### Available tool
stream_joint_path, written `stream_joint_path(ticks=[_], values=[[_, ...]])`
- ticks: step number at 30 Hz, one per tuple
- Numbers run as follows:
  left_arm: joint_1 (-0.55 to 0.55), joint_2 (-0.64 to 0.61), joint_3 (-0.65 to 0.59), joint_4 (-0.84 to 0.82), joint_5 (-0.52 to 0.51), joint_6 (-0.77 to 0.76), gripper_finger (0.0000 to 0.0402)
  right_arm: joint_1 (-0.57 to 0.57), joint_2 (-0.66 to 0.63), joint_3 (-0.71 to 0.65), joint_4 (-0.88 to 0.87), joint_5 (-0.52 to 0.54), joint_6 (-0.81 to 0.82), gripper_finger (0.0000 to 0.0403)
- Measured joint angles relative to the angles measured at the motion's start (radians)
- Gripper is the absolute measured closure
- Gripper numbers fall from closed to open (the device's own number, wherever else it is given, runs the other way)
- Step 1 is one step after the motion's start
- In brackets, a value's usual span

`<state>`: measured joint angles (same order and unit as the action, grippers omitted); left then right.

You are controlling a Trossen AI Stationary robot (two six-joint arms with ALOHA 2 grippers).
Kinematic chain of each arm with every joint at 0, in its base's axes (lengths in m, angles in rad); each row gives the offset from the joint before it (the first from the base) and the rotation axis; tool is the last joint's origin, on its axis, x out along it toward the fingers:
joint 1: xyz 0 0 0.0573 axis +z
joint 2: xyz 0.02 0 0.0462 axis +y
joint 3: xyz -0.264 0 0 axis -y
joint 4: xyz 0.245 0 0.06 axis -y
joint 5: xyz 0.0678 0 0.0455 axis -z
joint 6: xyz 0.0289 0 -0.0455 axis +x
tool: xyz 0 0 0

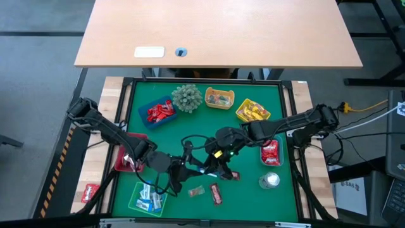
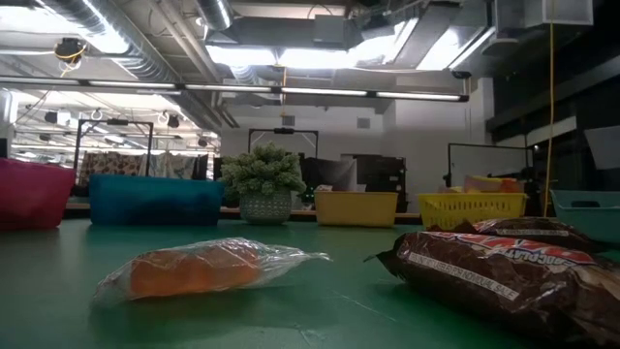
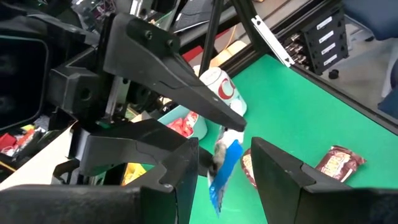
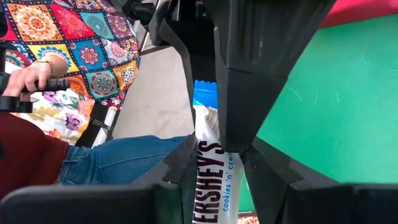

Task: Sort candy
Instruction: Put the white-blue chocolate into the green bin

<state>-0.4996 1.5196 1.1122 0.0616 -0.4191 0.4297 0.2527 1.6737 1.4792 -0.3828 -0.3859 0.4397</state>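
A blue-and-white wrapped candy point(image 3: 225, 167) sits between the two grippers, over the near middle of the green mat point(image 1: 278, 196). My right gripper point(image 4: 217, 158) is shut on it. My left gripper point(image 3: 225, 152) faces it, open, one finger on each side of the candy's blue end point(image 4: 204, 93); I see no touch. In the high view the grippers meet, left point(image 1: 185, 170) and right point(image 1: 207, 166). Loose candies lie on the mat: an orange one in clear wrap point(image 2: 194, 271), and two brown ones. My right gripper pinches the candy between its two fingers at the white, lettered part point(image 4: 210, 163), coming level from the table's right. The fingers lie along the packet. The candy is clear of the mat, and its blue end sticks out past the fingertips toward my left gripper.
Trays ring the mat: a blue one with red candy point(image 1: 161, 112), two yellow ones point(image 1: 219, 98) point(image 1: 253, 111), a red one point(image 1: 124, 158), one with red packets point(image 1: 270, 152), one with blue-white candy point(image 1: 149, 199). Also a plant ball point(image 1: 187, 97), a silvery cup point(image 1: 270, 180), and a seated person point(image 4: 37, 74) off the table.
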Motion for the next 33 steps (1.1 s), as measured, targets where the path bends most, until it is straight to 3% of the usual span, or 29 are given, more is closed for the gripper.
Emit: stream_joint_path(ticks=[6, 19, 33], values=[[0.002, 0.0, 0.0, 0.0, 0.0, 0.0, 0.028, 0.0, 0.0, 0.0, 0.0, 0.0, 0.0, 0.029], [0.002, 0.0, 0.0, -0.005, 0.001, -0.001, 0.0375, 0.0, -0.001, 0.0, -0.002, 0.026, 0.0, 0.029], [0.001, 0.0, 0.0, -0.004, 0.0, -0.003, 0.0383, 0.002, -0.001, 0.0, -0.002, 0.03, 0.0, 0.0289]])
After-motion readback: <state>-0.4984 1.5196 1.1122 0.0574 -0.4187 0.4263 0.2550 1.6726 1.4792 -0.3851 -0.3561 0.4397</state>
